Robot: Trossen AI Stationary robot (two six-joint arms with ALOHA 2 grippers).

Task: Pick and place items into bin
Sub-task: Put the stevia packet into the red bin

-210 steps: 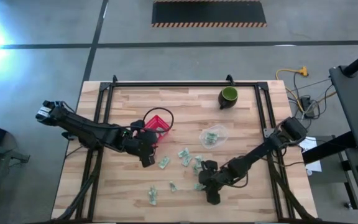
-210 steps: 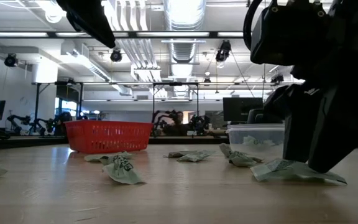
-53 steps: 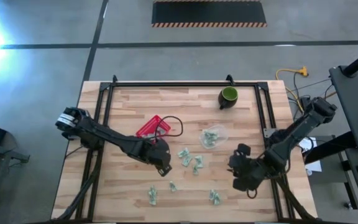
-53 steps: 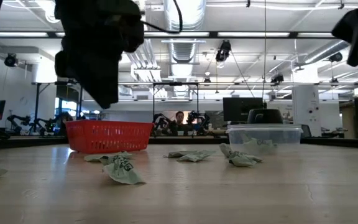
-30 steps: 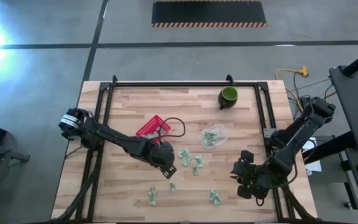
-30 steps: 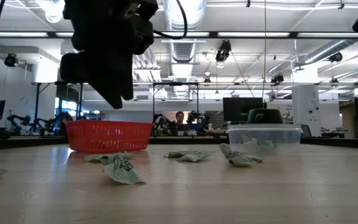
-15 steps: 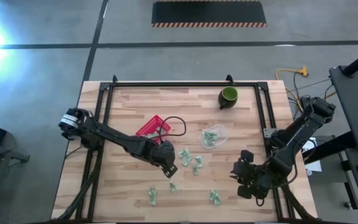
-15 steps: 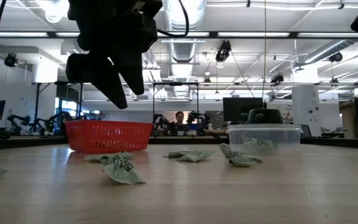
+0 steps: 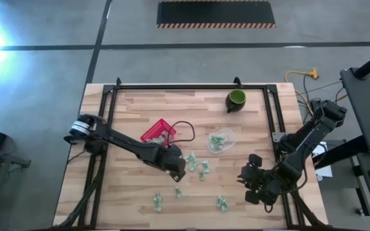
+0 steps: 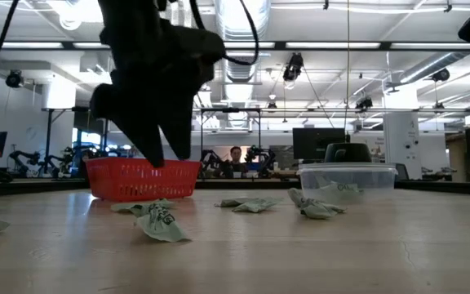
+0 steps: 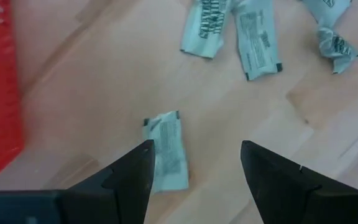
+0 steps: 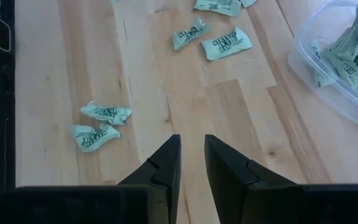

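Note:
Small pale green-and-white wrapped items lie scattered on the wooden table (image 9: 127, 106); a few (image 9: 198, 164) are near its middle and others (image 9: 158, 203) nearer the front edge. My left gripper (image 9: 176, 171) hovers open, pointing steeply down, above one flat item (image 11: 168, 152) beside the red bin (image 9: 159, 131). That item lies by one fingertip, partly within the gap, and is untouched. My right gripper (image 9: 254, 185) waits above the near right of the table, its fingers (image 12: 191, 155) a narrow gap apart with nothing between them.
A clear plastic tub (image 9: 221, 141) holding several items stands right of centre. A dark green cup (image 9: 236, 98) sits at the far edge. A black cable loops beside the red bin. Several items (image 12: 101, 124) lie ahead of my right gripper.
My left gripper has sunk toward the table, moved slightly toward its right edge, and opened wider. Most items have stayed where they lay.

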